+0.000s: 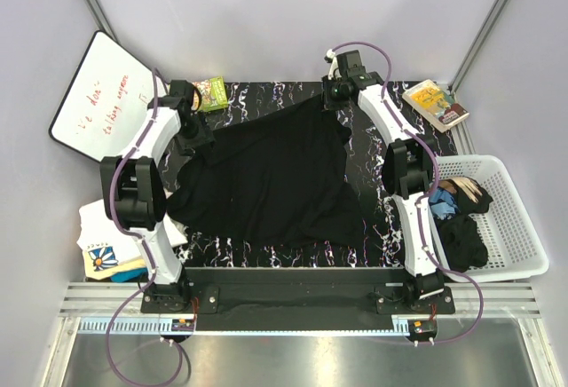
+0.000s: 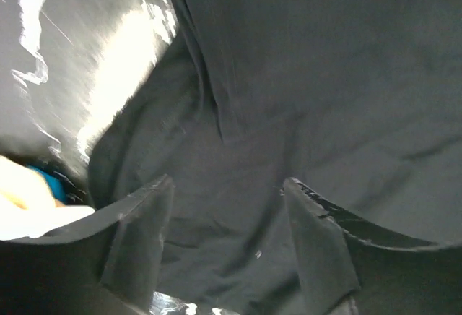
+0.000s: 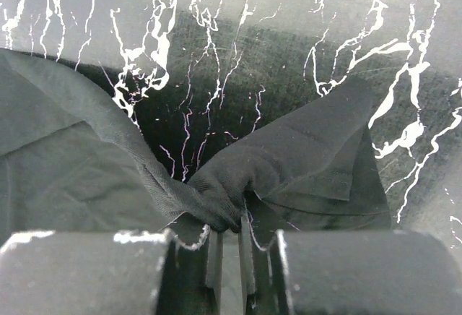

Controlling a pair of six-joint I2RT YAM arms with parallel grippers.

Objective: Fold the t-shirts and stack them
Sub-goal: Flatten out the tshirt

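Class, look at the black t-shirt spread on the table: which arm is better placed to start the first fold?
Right, probably. The right gripper pinches a bunched corner of the black t-shirt at the far edge; the left gripper hangs open over the cloth, gripping nothing.

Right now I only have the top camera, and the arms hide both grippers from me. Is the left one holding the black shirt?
Observer: No. In the left wrist view the left gripper is open. Its fingers are spread over the black t-shirt with nothing between them.
Operator: And the right one, at the far corner?
Observer: The right wrist view shows the right gripper nearly closed, with a bunched fold of the shirt pinched at its fingertips.
Operator: What is around that pinch?
Observer: The cloth fans out from it to both sides, and bare marbled tabletop shows just beyond.
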